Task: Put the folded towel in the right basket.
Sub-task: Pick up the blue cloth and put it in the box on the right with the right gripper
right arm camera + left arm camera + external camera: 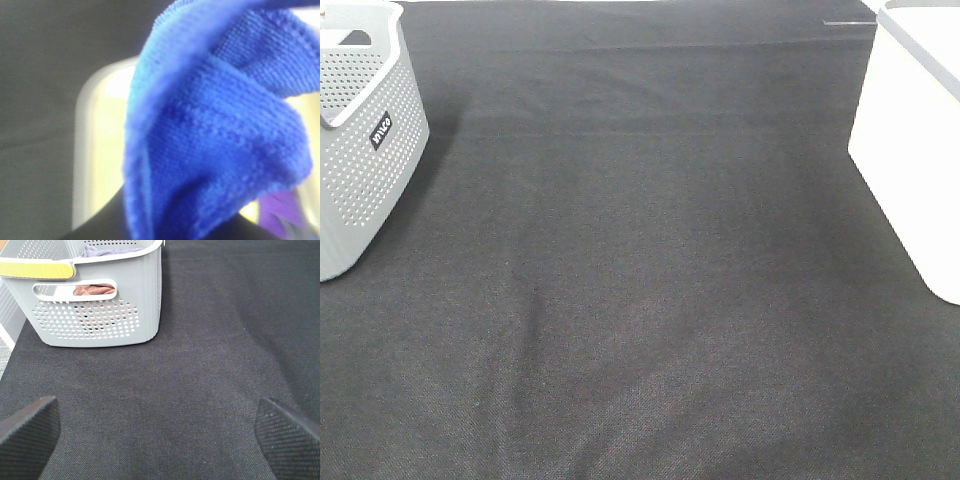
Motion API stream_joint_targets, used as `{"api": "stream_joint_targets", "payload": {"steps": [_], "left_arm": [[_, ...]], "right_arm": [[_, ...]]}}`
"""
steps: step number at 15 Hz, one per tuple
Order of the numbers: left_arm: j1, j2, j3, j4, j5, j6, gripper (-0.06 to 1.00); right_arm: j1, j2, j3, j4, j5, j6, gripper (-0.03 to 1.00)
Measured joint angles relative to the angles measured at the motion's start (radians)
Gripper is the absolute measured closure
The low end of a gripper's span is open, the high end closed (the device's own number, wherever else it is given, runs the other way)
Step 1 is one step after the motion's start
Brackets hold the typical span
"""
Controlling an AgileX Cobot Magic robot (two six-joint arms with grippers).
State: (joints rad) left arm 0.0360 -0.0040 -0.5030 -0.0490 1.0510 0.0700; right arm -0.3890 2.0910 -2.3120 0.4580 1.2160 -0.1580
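Although the right claw's own fingers are hidden behind the cloth, the folded towel hangs free close in front of its wrist camera, so I judge the claw closed on it, though how tightly cannot be read. The blue knit drapes down from that grip, its long axis running from the claw toward the opening of the right basket. The basket's rounded white rim and bright inside show just beyond the cloth. The towel looks to be above the opening rather than in it, and whether its lower end has crossed the rim cannot be told. As I judge it, the coming move turns on this one relation: the basket lies straight beneath the load, so lowering a little and letting go should suffice, provided the hanging end clears the rim. A purple item, too blurred to name, seems to lie inside already. The left claw is spread wide with nothing between its dark fingers, over bare worktop. Near it is the left basket, grey and perforated, which holds a reddish-brown cloth seen through the handle slot and a greyish-purple cloth at the top. The two baskets stand well apart at opposite edges, so the right arm is clearly the nearer.
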Motion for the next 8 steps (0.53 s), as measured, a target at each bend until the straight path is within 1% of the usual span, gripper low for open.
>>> {"api": "stream_joint_targets", "payload": {"steps": [1,3,4,5,6,7,8], "left_arm": [[0.000,0.000,0.000,0.000,0.000,0.000,-0.05],[0.000,0.000,0.000,0.000,0.000,0.000,-0.05],[0.000,0.000,0.000,0.000,0.000,0.000,-0.05],[0.000,0.000,0.000,0.000,0.000,0.000,-0.05],[0.000,0.000,0.000,0.000,0.000,0.000,-0.05],[0.000,0.000,0.000,0.000,0.000,0.000,-0.05],[0.000,0.000,0.000,0.000,0.000,0.000,-0.05]], "right_arm": [[-0.007,0.007,0.024,-0.021,-0.001,0.000,0.81],[-0.004,0.013,0.079,-0.027,0.002,0.000,0.81],[-0.004,0.014,0.112,-0.029,0.006,0.000,0.69],[-0.004,0.014,0.128,-0.050,0.007,0.000,0.47],[-0.004,0.014,0.135,-0.068,0.007,0.001,0.21],[-0.004,0.014,0.136,-0.072,0.007,0.007,0.09],[-0.004,0.014,0.136,-0.072,0.007,0.007,0.09]]}}
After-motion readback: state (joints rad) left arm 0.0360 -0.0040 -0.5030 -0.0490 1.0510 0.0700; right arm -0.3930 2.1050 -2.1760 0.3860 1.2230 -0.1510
